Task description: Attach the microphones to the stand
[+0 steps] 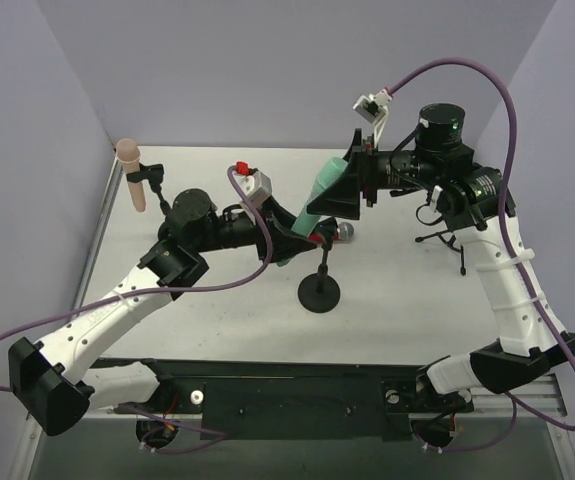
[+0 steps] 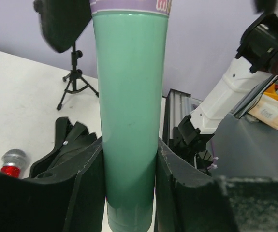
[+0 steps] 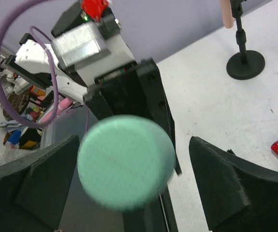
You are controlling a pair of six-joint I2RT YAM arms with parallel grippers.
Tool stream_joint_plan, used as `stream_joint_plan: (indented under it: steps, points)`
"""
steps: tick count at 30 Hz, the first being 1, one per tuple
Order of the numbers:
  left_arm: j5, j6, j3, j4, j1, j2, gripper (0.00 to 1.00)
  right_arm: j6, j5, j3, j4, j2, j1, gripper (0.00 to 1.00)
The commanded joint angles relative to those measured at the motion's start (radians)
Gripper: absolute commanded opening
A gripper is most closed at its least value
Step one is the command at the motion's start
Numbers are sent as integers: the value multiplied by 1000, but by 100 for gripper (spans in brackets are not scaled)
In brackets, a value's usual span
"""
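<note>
- The left hand (image 2: 130,188) grasps the green microphone (image 2: 129,96) low on its body. Both fingers press against its sides, with no gap showing.
- The microphone's bottom end drops out of the left wrist view, and its top is cut off by the upper edge, where only part of a purple band with lettering shows.
- The right hand (image 3: 134,183) is released. Its fingers stand on either side of the green microphone's rounded top end, apart from it on both sides.
- That end is blurred in the right wrist view and hides part of the left hand behind it.
- From above, the two hands meet over the middle of the bench (image 1: 407,300), with the green microphone tilted between them and clear of the surface.
- The red microphone (image 1: 342,232) lies on the bench just beside the hands. Its silver head shows, while most of the red body is hidden.
- A round-footed stand (image 1: 319,290) rises just in front of the hands. Its top shows beside the left fingers.
- A tripod stand (image 1: 447,240) at the right is partly covered by the right arm.
- The pink microphone (image 1: 133,175) stands upright at the far left, at the clip of another stand. I cannot tell how firmly it sits.
</note>
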Motion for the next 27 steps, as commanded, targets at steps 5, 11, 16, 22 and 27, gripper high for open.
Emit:
stream_joint_plan:
  steps: [5,11,16,22,27]
  points:
    - [83,176,-82,-156,186,-237,0,-310,-47,-215,-52,-182,-185,100]
    - [54,314,-246,-271,213,-386,0,-1000,105,-377,-400,-266,-213,100]
    - [-14,335,-364,-193,215,-480,0,-1200,114,-399,-470,-230,-197,100]
    - [-55,313,-473,-118,242,-547,0,-1205,232,-350,-459,-132,-95,97]
    - [-57,299,-515,-112,273,-578,0,-1144,243,-260,-435,-66,-65,96]
